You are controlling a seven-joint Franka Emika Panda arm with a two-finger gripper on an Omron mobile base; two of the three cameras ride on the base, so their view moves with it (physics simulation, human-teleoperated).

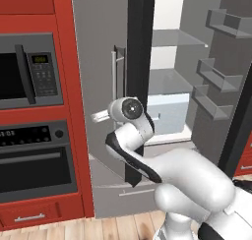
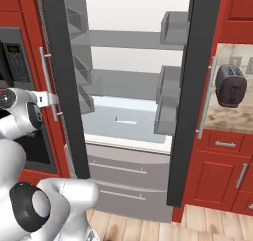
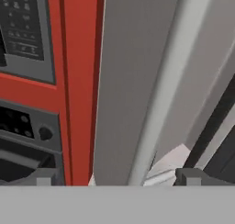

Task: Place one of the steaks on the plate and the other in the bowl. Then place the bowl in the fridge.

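Hand view shows the end effector (image 3: 114,177) spread wide around the long vertical handle (image 3: 160,90) of the fridge's (image 2: 133,62) left door, empty. Both doors stand open, grey shelves (image 1: 172,37) bare; bowl and steaks cannot be located. Judging by this, door-opening is not finished, so gripping the handle comes next, requiring the arm to move in.

One fridge (image 2: 128,121) with two open doors, two long bar handles, three door bins on each door, one microwave (image 1: 27,72), one wall oven (image 1: 34,160), one toaster (image 2: 231,85)
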